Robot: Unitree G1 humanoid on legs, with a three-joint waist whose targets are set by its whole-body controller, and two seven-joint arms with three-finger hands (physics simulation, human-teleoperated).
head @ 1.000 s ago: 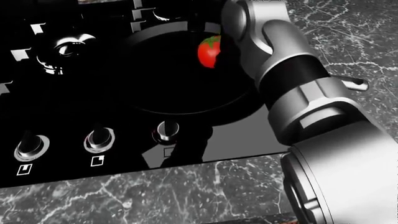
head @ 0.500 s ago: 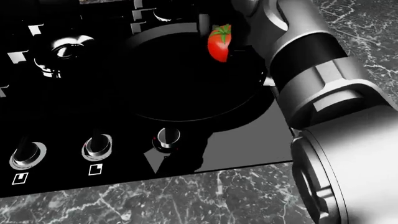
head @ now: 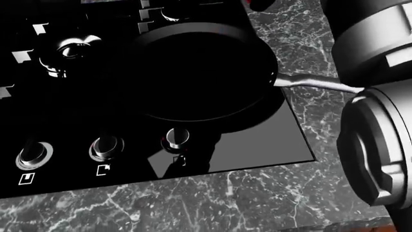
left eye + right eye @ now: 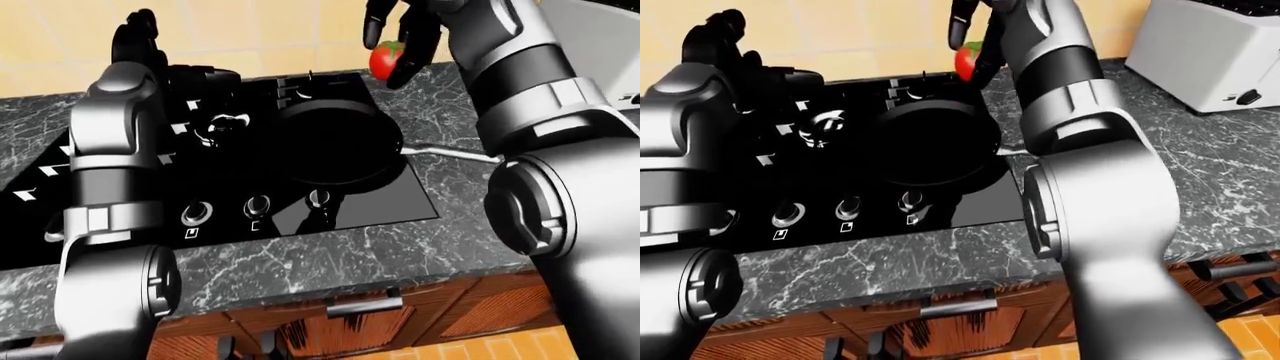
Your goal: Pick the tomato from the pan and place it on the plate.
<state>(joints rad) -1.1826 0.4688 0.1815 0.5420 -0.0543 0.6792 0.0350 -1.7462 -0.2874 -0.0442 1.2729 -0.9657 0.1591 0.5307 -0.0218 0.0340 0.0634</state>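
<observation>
While the left arm stands raised at the left of the left-eye view, its left hand (image 4: 140, 37) hangs above the far left part of the black stove (image 4: 120, 172), dark fingers pointing upward; whether those fingers are spread or drawn together cannot be told, though they stand out against the pale wall tiles behind them. Below and to the right of that hand lie three round control knobs (image 4: 256, 206) in a row along the stove's near edge. Further right sits the black pan (image 4: 335, 139) on its burner, nothing visible inside it, with its pale metal handle (image 3: 315, 82) running rightward over the marbled dark counter (image 4: 400, 255). Up and to the right of the pan, the right hand (image 4: 400, 34) has its dark fingers (image 4: 375, 22) clamped on the red tomato (image 4: 386, 58), one finger on the tomato's left, the others on its right, the fruit hanging at the fingertips. The tomato is in the air, clear of the pan, over the stove's top right corner. In the right-eye view a white toaster (image 4: 1210, 52) stands on the counter well right of the fingers. Wooden cabinet fronts (image 4: 350, 322) show under the counter edge.
</observation>
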